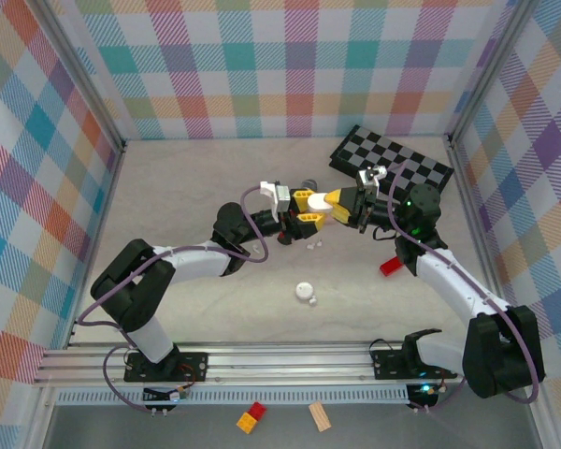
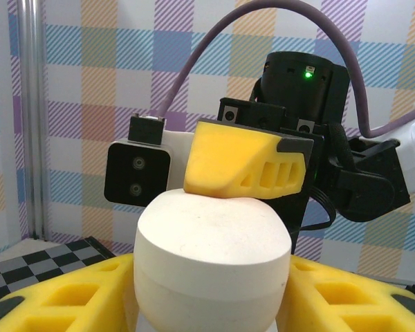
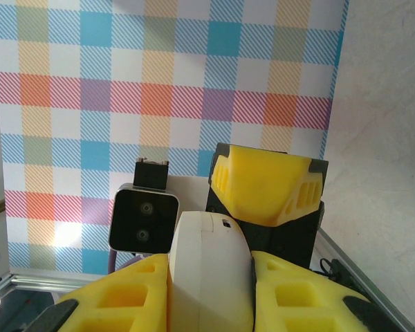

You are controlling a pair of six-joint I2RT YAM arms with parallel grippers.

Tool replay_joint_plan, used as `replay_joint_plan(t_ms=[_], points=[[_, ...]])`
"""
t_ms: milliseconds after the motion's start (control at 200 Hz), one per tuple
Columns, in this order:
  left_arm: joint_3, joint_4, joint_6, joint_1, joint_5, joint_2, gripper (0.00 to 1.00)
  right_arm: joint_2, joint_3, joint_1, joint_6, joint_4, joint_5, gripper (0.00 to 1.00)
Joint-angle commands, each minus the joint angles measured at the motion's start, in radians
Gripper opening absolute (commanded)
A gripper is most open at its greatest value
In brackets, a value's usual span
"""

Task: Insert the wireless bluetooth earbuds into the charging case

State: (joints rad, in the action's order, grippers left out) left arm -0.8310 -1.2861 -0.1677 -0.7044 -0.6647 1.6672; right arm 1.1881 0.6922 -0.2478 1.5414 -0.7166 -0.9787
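A white pebble-like charging case [image 1: 325, 206] hangs above the middle of the table, gripped from the right. My left gripper [image 1: 310, 208] is part open around it from the left, my right gripper [image 1: 350, 208] shut on it from the right. In the left wrist view the closed case [image 2: 212, 256] sits between my yellow fingers [image 2: 62, 297], with the other arm's yellow finger [image 2: 242, 162] pressed on its top. The right wrist view shows the case [image 3: 207, 270] edge-on, its lid seam visible, clamped by my gripper [image 3: 211, 294]. Two tiny white earbuds [image 1: 310, 246] lie on the table just below the held case.
A second small white case [image 1: 304, 291] rests nearer the arms with a tiny bud [image 1: 312, 301] beside it. A red object [image 1: 390, 267] lies by the right arm. A checkerboard [image 1: 393, 159] sits at the back right. Two small blocks [image 1: 252, 416] lie before the rail.
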Motion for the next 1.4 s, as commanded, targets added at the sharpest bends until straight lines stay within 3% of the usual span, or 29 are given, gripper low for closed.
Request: replay_joint_plan(t_ms=[0,200,460,690,860,1020,1270,1395], points=[[-0.03,-0.045,-0.01,-0.01,-0.018,-0.003,0.53,0.005,0.0,0.004,0.007,-0.044,-0.009,0.17],[-0.029,-0.046,-0.015,-0.01,-0.021,0.001,0.53,0.008,-0.003,0.004,0.008,-0.051,-0.011,0.16],[-0.03,-0.046,-0.01,-0.01,-0.029,0.006,0.43,0.008,-0.004,0.004,0.014,-0.057,-0.01,0.18],[-0.02,-0.044,-0.006,-0.009,-0.032,-0.003,0.34,-0.006,0.013,0.004,-0.045,0.026,0.002,0.42],[-0.004,-0.043,-0.006,-0.009,-0.037,-0.017,0.33,-0.061,0.074,0.004,-0.244,0.291,0.027,0.6],[0.018,-0.044,-0.022,-0.003,-0.056,-0.029,0.32,-0.15,0.156,0.004,-0.584,0.645,0.143,0.8],[0.054,-0.045,-0.073,0.005,-0.117,-0.052,0.31,-0.227,0.28,-0.023,-1.107,1.044,0.329,0.84],[0.066,-0.044,-0.099,0.012,-0.13,-0.069,0.31,-0.293,0.275,-0.057,-1.27,1.106,0.372,0.86]])
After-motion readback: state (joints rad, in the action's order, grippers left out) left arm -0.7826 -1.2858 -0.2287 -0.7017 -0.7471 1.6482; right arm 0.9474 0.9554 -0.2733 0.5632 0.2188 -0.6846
